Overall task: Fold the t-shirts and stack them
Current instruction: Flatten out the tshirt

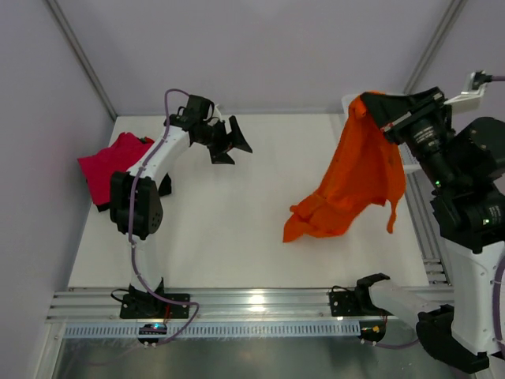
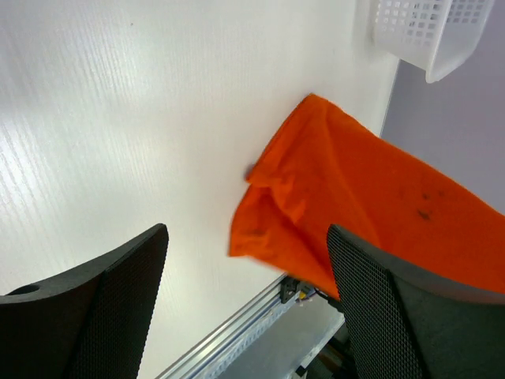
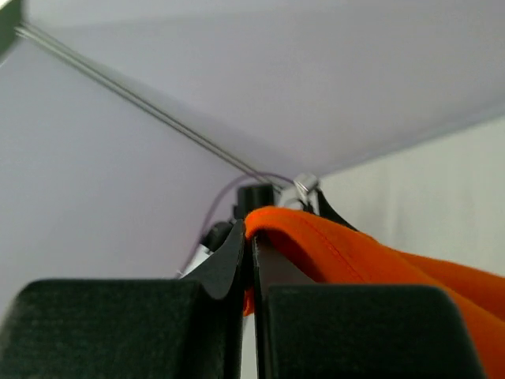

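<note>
Entry, t-shirts on and over the table

1. Orange t-shirt: held up over the table's right half. Its top edge is high near the table's far right corner. The cloth drapes down and leftward, and the lower end lies bunched on the table surface, right of the middle. One loose strip dangles toward the table's right edge.

2. My right gripper: jaws pressed together on a fold of the orange t-shirt's top edge, carrying its weight above the table.

3. My left gripper: jaws spread wide with nothing between them, over the table's far side, left of the middle and well apart from the orange cloth.

4. Magenta t-shirt: a flat, folded bundle at the table's left edge, just beside my left arm.

5. White mesh basket: at the table's far right corner, only partly seen
</note>
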